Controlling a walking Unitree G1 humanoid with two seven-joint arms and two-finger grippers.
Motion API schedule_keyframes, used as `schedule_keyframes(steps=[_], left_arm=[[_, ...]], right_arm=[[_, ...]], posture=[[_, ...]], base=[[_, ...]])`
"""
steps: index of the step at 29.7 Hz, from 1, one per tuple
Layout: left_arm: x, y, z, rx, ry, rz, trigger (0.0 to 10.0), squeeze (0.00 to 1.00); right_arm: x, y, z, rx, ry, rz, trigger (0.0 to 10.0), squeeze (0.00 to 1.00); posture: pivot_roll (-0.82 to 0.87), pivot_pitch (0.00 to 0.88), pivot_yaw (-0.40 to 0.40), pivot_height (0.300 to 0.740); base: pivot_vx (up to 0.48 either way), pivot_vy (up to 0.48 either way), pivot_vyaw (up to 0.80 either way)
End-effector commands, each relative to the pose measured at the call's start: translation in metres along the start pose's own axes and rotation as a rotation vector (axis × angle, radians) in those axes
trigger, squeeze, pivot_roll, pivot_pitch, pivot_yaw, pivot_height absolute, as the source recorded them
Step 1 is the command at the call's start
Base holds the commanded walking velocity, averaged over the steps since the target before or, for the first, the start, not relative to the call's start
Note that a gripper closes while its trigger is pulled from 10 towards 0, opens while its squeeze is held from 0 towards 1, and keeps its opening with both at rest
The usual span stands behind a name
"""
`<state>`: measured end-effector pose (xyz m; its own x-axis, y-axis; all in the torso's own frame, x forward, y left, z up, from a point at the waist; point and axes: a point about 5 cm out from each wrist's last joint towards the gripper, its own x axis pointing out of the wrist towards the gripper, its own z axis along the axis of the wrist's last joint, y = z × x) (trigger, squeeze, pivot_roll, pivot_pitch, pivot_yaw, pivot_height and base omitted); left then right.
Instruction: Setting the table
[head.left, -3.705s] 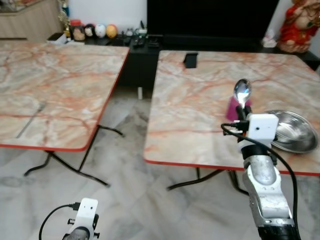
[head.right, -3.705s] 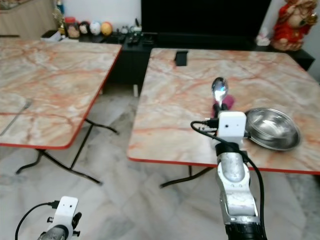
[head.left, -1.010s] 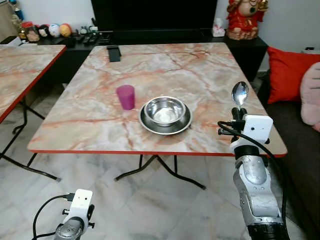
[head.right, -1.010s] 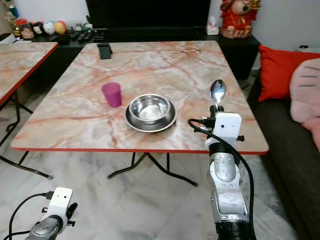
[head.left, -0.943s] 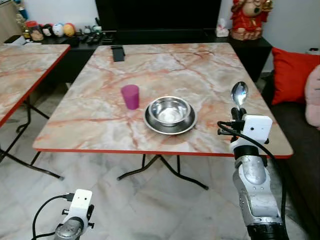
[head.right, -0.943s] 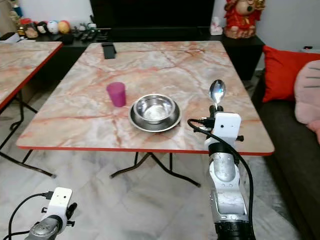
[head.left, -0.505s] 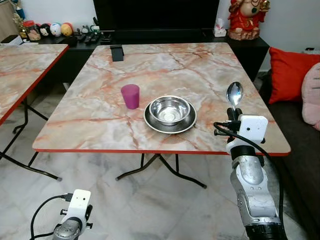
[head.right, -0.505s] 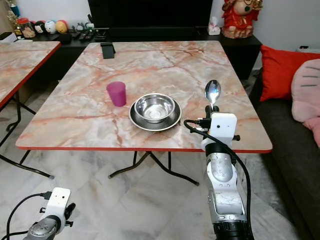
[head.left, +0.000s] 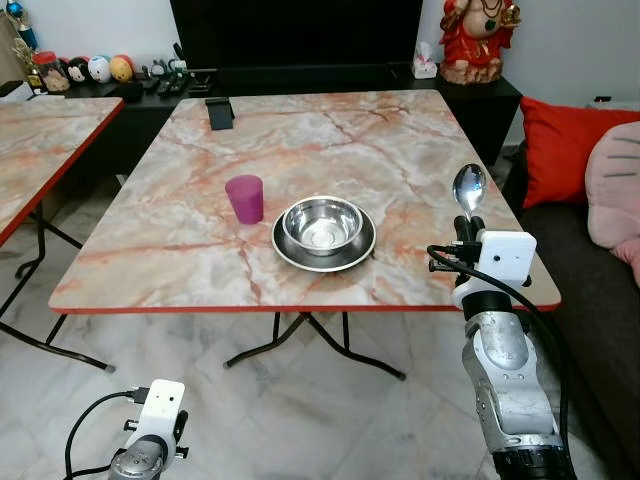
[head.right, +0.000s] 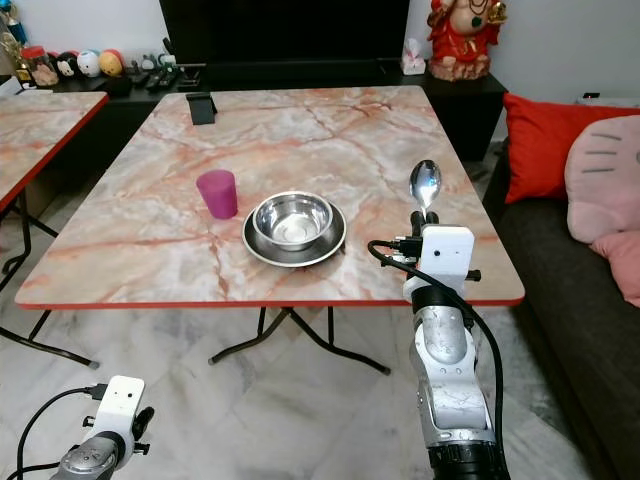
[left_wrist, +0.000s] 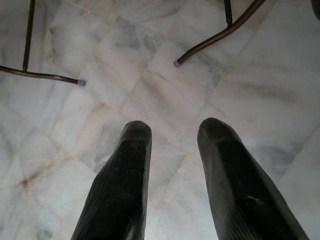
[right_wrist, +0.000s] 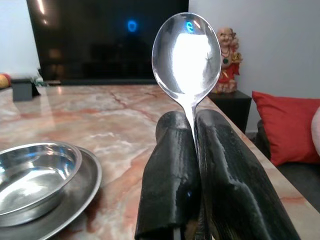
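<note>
Head views show a marble-patterned table (head.left: 200, 240) with a red edge, seen from its near side. At the table's centre a steel bowl (head.left: 322, 222) is seen sitting on a steel plate (head.left: 300, 255), and a pink cup (head.left: 244, 198) stands upright just beside them at 9 o'clock. A small black object (head.left: 219, 113) rests near the far edge at 11 o'clock. The right gripper (right_wrist: 192, 127) is raised at the table's near right corner, at about 4 o'clock from the bowl, its fingers clamped on the handle of a spoon (head.left: 468, 188) that is held upright with the bowl end on top. The left gripper (left_wrist: 172, 132) is hung low over the pale tiled floor (left_wrist: 150, 65), its fingers parted with nothing between them. A second table (head.left: 40, 140) is seen at 9 o'clock, and a red cushion (head.left: 560, 140) on a dark sofa at 3 o'clock.
</note>
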<state>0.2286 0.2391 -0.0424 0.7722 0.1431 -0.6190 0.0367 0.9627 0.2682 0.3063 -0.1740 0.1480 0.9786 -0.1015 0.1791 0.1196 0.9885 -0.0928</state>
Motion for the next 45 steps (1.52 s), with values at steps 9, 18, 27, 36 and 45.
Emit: schedule_keyframes(steps=[9, 18, 27, 36, 45], left_arm=[[-0.002, 0.0014, -0.0082, 0.004, 0.037, 0.006, 10.0, 0.0], [-0.0021, 0.0023, -0.0077, 0.003, 0.033, 0.004, 10.0, 0.0], [-0.0019, 0.003, -0.007, 0.001, 0.03, -0.004, 10.0, 0.0], [-0.0017, 0.0031, -0.0058, -0.002, 0.022, -0.005, 10.0, 0.0], [-0.0012, 0.0025, -0.0025, -0.026, -0.001, -0.019, 10.0, 0.0]], right_arm=[[0.0018, 0.0045, 0.0039, 0.032, -0.011, 0.01, 10.0, 0.0], [0.0011, 0.0053, 0.0034, 0.04, -0.005, 0.005, 10.0, 0.0], [0.0023, 0.0021, 0.0011, 0.061, 0.015, -0.028, 10.0, 0.0], [0.0025, 0.0041, 0.0026, 0.05, 0.003, -0.021, 10.0, 0.0], [0.0026, 0.003, 0.0027, 0.054, 0.001, -0.042, 10.0, 0.0]], posture=[[0.01, 0.0, 0.028, 0.74], [0.01, 0.0, 0.028, 0.74], [0.02, 0.0, 0.03, 0.74], [0.02, 0.0, 0.033, 0.74], [0.02, 0.0, 0.033, 0.74]], base=[[0.217, 0.0, 0.18], [0.093, 0.0, 0.0], [0.329, 0.0, 0.0], [0.256, 0.0, -0.18], [0.0, 0.0, 0.0]])
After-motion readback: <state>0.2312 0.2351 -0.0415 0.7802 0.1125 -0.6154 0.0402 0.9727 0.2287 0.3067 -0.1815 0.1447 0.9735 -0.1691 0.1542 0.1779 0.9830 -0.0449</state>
